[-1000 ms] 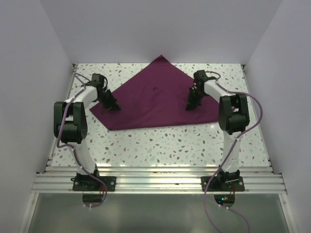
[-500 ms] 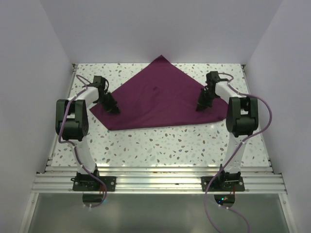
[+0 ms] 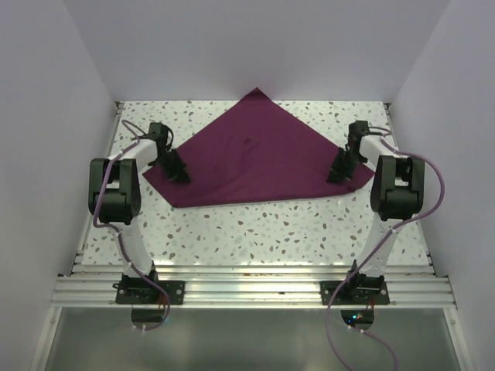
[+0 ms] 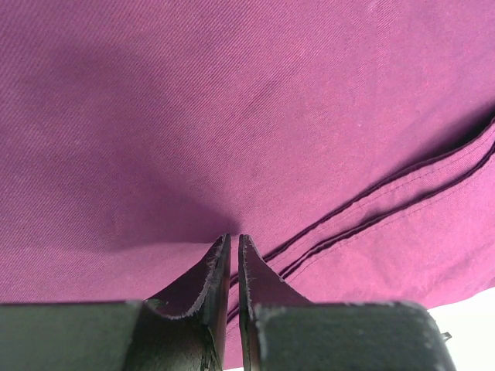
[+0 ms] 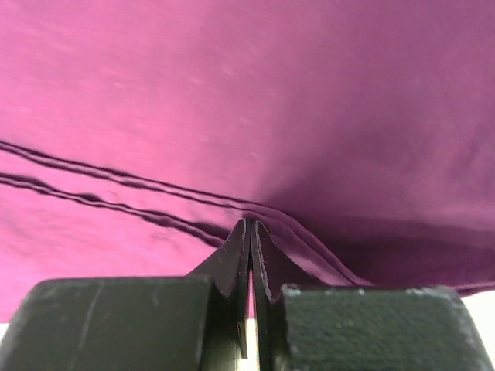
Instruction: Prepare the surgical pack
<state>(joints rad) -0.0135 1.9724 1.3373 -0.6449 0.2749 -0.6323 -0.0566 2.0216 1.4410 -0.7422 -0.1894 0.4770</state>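
Observation:
The plum-purple cloth (image 3: 255,154) lies flat on the table as a wide triangle, its point toward the back wall. My left gripper (image 3: 179,175) is at its left corner, shut and empty, its tips on the cloth (image 4: 232,116) near the hemmed edges (image 4: 371,209). My right gripper (image 3: 337,176) is at the right corner, shut and empty, its tips pressing on the cloth by the layered edge. The steel tray, instruments, white pads and orange strips are not in view.
The speckled white table (image 3: 255,232) is enclosed by white walls on the left, back and right. An aluminium rail (image 3: 247,290) with both arm bases runs along the near edge.
My right gripper has moved right and slightly nearer, from the cloth's inner right part to its right corner. The left gripper has barely moved.

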